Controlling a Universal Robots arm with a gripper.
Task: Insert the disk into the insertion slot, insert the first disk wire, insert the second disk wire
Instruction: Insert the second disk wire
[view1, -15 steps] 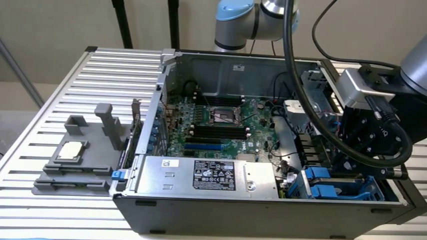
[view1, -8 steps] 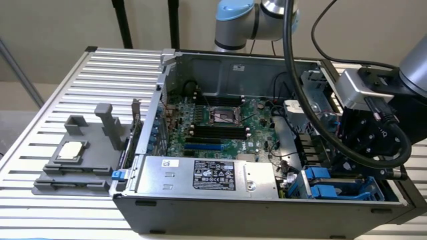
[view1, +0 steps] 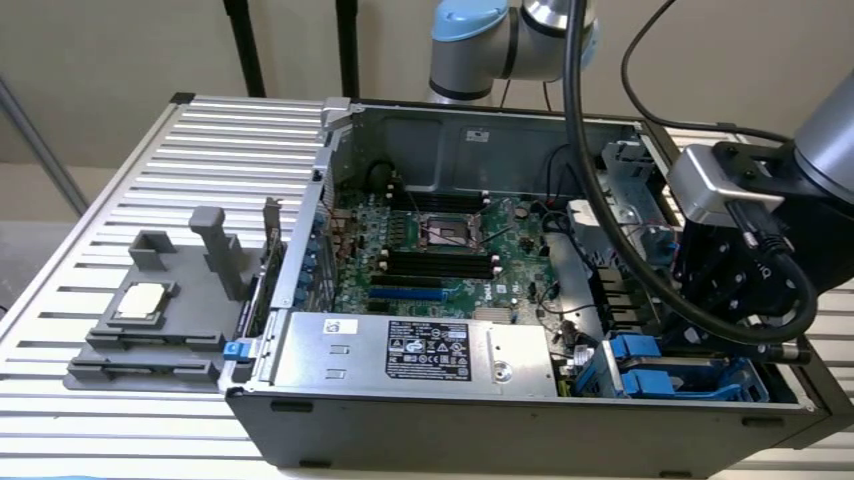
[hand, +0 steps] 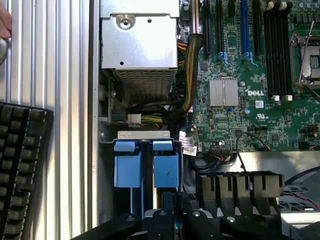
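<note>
Black gripper (hand: 175, 220) hardware fills the lower edge of the wrist frame, hanging directly over the insertion slot (hand: 145, 167); its fingers are nearly closed. Two bright blue latch tabs (hand: 165, 169) stand side by side in the blue-grey cage just beyond the gripper, and the narrow gap between them holds what may be the edge of the disk, though this cannot be confirmed. In the exterior view the same blue cage (view1: 667, 370) sits at the lower right of the frame, in the near corner of the open computer case (view1: 534, 425), with the arm's wrist (view1: 734, 270) poised just above it. A hard drive of this kind would likely be stiff, fairly dense and sensitive to knocks, best held by the plastic frame's edges rather than its flat faces. Beside the cage lies the silver power supply (view1: 414, 350) with its black label, then the green motherboard (view1: 441, 250). Outside the case, a grey fixture (view1: 160, 320) rests on the slatted surface (view1: 80, 270) at left, and a black keyboard (hand: 20, 165) lies nearby.
</note>
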